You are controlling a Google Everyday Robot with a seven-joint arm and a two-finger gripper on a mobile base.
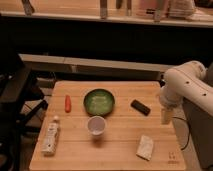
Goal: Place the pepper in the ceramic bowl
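Our end effector point(166, 116) hangs from the white arm point(186, 82) at one side edge of the tabletop point(115, 152), high over the wood and well clear of the objects. We judge that it is waiting there before the reach begins. It carries nothing that we can see. We cannot tell whether it is spread or pressed together, because its tip shows only as one pale shape.

Nearest to it lies a black bar point(140, 107), flat and angled, and a white packet point(145, 147) sits a little further off, toward the front edge. Neither belongs to the job.

Beyond the bar stands the ceramic bowl point(99, 101), upright with its mouth open upward, so it can take a drop from above. A white cup point(96, 125) stands just in front of it, close enough that a low approach could clip it.

The pepper point(68, 103) lies flat on the far side of the bowl from the end effector, near the bowl but not touching it. We would have to pass over or around the bowl to reach it, and the carry back would be short. Farthest off lies a pale tube point(50, 138).

The arm's upper part is cut off by the frame, and we cannot make out which end of the pepper carries the stem.
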